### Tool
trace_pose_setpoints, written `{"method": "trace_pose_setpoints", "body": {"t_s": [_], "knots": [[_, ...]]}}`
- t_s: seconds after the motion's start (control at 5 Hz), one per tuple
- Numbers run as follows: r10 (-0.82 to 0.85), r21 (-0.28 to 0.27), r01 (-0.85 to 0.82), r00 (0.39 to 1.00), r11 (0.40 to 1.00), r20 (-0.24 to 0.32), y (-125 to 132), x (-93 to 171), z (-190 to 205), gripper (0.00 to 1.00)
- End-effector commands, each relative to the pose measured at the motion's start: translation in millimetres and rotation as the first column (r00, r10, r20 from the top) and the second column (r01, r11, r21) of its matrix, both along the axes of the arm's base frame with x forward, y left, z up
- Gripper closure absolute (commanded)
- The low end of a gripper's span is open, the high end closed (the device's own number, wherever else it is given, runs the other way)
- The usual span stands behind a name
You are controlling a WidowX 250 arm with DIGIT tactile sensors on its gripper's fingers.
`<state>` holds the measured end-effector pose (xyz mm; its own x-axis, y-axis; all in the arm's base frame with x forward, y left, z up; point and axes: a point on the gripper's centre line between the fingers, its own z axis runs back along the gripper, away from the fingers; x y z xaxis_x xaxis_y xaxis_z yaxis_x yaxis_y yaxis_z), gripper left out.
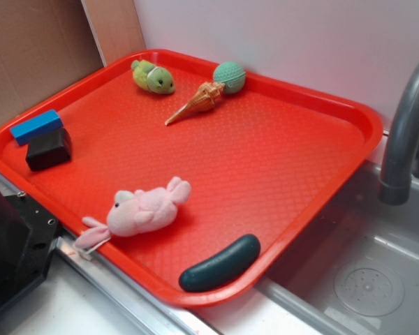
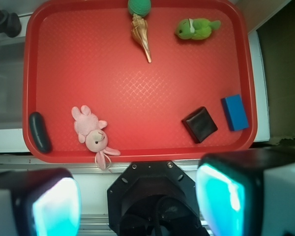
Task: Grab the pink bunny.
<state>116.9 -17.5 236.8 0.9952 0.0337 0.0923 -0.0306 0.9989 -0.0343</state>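
The pink bunny [image 1: 143, 211] lies on its side near the front edge of the red tray [image 1: 265, 160], its long ears and thin loop hanging over the rim. From the wrist view the pink bunny [image 2: 91, 130] is at the tray's [image 2: 137, 98] lower left. My gripper [image 2: 137, 201] is high above and well back from the tray, over the robot base. Its two cyan-padded fingers [image 2: 54, 209] stand wide apart with nothing between them, so it is open. The gripper is out of the exterior view.
On the tray are a green-and-yellow plush [image 1: 153, 77], a seashell [image 1: 195, 102], a green knitted ball [image 1: 229, 76], a blue block [image 1: 36, 126], a black block [image 1: 49, 149] and a dark green cucumber [image 1: 219, 263]. A sink [image 1: 363, 279] and faucet [image 1: 405, 132] lie right.
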Motion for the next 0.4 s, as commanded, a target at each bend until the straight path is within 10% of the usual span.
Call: {"method": "trace_pose_setpoints", "body": {"t_s": [0.0,0.2], "knots": [[0.0,0.0,0.0,1.0,1.0,0.0,0,0,0,0.0],[0.013,0.063,-0.015,0.999,0.998,0.029,-40,12,-39,0.0]]}}
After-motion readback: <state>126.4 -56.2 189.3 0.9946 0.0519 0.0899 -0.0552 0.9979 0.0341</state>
